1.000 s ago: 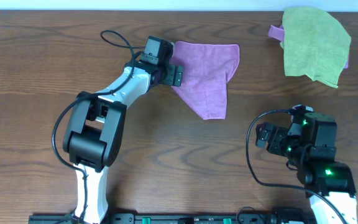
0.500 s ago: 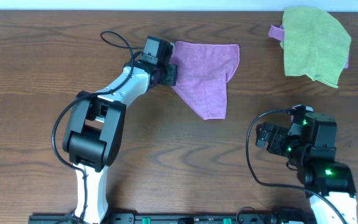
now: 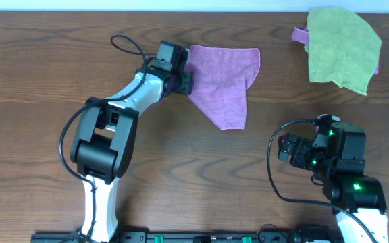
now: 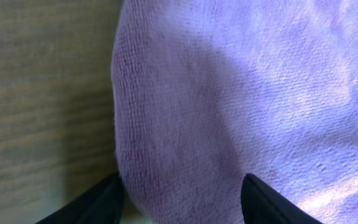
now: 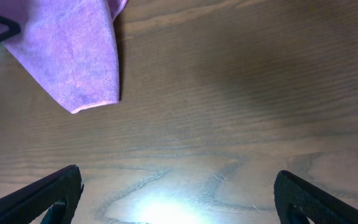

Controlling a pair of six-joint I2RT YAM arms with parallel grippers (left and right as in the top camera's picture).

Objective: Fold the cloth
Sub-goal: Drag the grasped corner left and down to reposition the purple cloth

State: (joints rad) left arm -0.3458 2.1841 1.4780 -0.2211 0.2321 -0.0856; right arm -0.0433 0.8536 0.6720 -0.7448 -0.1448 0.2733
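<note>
Lowest in the overhead frame, at the lower right, the black two-fingered right gripper point(image 3: 288, 148) sits over bare brown wooden table point(image 3: 39, 81). Its jaws stand wide apart with nothing between them. Its own camera shows only wood grain beneath, with one pointed corner of the small purple terry cloth point(image 3: 221, 84) in the upper left of that view, well apart from the fingers.

Further up, in the upper middle of the overhead frame, the white-and-black left arm reaches out so that the left gripper point(image 3: 183, 81) meets the left edge of the cloth. In the left wrist view the two dark fingertips point(image 4: 104, 200) sit at the bottom of the frame with the rounded, bunched edge of the fabric filling the gap between them. Whether the jaws are truly pinching it or only standing about it, I cannot tell.

The small purple terry cloth lies flat on the table in an uneven shape, straight along its top and tapering to a point at the lower right. No neat fold shows, so I judge the task barely begun: at most an edge has been taken, and the lift, carry-over and squaring are all left to do.

Farthest, at the upper right, lies a larger crumpled lime-green cloth point(image 3: 343, 47), with a purple scrap point(image 3: 300, 33) showing at its left side
</note>
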